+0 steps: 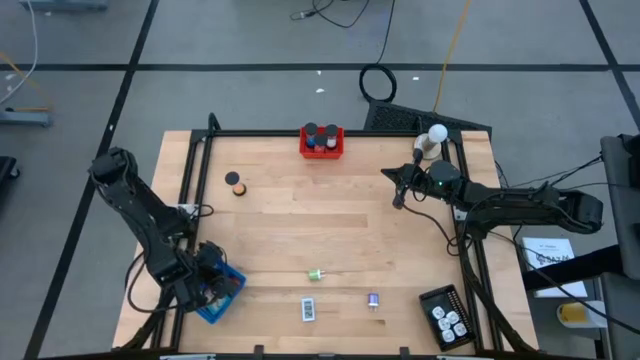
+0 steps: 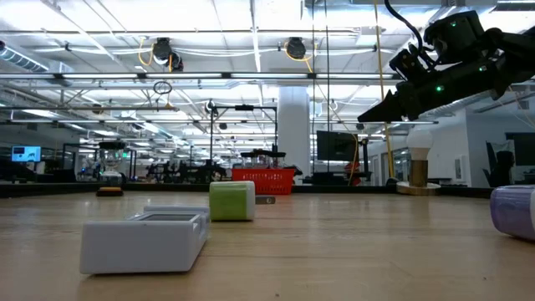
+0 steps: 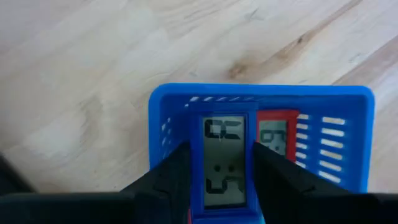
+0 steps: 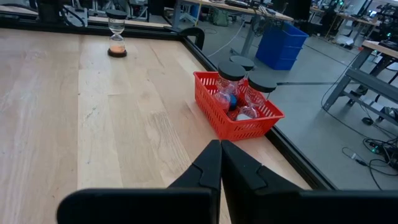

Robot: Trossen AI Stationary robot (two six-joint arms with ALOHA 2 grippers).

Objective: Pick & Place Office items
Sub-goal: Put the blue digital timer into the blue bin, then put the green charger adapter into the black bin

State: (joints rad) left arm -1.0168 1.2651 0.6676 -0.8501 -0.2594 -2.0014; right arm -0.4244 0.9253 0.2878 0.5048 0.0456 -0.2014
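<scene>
1. Leftmost, the left gripper hangs over the blue tray, jaws parted astride a blue LCD timer whose long axis runs along them.
2. Beyond, a white-labelled rectangle, green bit and purple bit lie on the desk, the first two nearer these jaws.
3. Rightmost, the right gripper hovers clenched, empty, well apart.

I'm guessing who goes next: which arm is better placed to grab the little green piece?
Probably left: its end effector, at the blue tray, is nearer the green piece; the right end effector hovers farther away.
</scene>
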